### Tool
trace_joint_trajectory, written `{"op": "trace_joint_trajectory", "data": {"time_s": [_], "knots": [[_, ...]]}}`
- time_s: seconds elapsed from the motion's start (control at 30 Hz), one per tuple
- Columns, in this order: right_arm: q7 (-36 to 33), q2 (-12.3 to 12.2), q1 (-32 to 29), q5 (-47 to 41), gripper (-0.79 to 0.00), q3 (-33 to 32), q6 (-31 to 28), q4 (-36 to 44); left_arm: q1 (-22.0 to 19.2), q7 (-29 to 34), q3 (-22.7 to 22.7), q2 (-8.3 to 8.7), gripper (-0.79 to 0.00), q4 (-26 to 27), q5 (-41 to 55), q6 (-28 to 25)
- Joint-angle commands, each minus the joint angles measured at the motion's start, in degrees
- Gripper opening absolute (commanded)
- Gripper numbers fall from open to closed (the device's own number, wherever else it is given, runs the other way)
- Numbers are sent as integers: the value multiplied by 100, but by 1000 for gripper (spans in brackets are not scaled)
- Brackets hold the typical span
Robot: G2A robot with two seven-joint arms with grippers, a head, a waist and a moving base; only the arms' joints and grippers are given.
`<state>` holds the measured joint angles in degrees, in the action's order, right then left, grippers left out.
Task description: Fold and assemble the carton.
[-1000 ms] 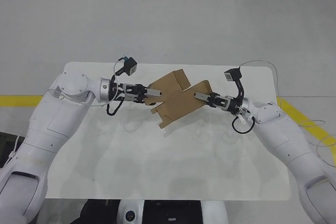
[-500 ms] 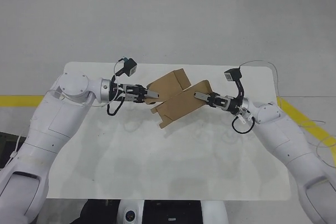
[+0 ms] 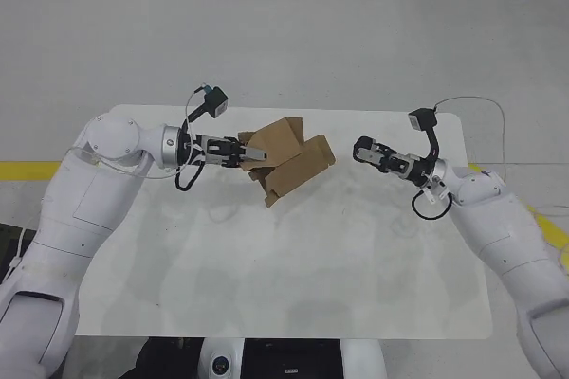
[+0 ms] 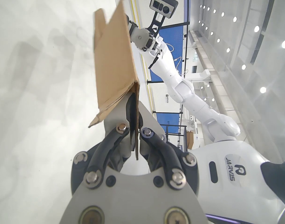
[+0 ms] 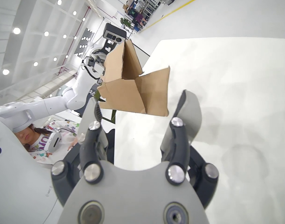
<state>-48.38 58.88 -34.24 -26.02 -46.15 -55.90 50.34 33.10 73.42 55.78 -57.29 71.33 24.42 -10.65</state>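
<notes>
A brown cardboard carton (image 3: 286, 155), partly unfolded with loose flaps, hangs above the back middle of the white table (image 3: 294, 275). My left gripper (image 3: 249, 155) is shut on the carton's left edge; in the left wrist view the carton (image 4: 114, 68) rises from between the left gripper's (image 4: 133, 127) fingers. My right gripper (image 3: 360, 152) stands open to the right of the carton, a short gap away. In the right wrist view the right gripper (image 5: 142, 108) is open and holds nothing, with the carton (image 5: 133, 87) ahead of its fingertips.
The table's back edge (image 3: 284, 108) runs just behind the carton. Bare white tabletop stretches in front of both arms. A yellow floor line (image 3: 19, 171) passes beside the table.
My right gripper has let go of the carton, opened and drawn back to the right. The carton has swung left and folded more compactly in the left gripper.
</notes>
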Motion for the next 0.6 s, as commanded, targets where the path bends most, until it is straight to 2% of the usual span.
{"op": "trace_joint_trajectory", "data": {"time_s": [0.0, 0.13, 0.2, 0.27, 0.3, 0.5, 0.57], "knots": [[15, -86, -46, 180, 0, -118, -15, 264, 21, 65, 34, 23, -785, 106, -205, -209], [-184, -209, -195, -85, 0, -48, 183, 1132, 92, 256, 65, 64, -785, 341, -513, -539], [-423, -265, -175, -202, -92, 112, 421, 1512, 137, 363, 68, 82, -785, 458, -639, -694], [-572, -308, -125, -438, -305, 263, 570, 1761, 187, 465, 72, 101, -785, 574, -747, -841], [-662, -328, -73, -505, -379, 347, 659, 1850, 212, 499, 76, 110, -785, 635, -812, -917], [-906, -410, 255, -788, -545, 803, 903, 2077, 371, 583, 120, 157, -785, 913, -968, -1119], [-962, -418, 354, -825, -551, 988, 959, 2116, 406, 607, 140, 168, -785, 980, -946, -1125]]}}
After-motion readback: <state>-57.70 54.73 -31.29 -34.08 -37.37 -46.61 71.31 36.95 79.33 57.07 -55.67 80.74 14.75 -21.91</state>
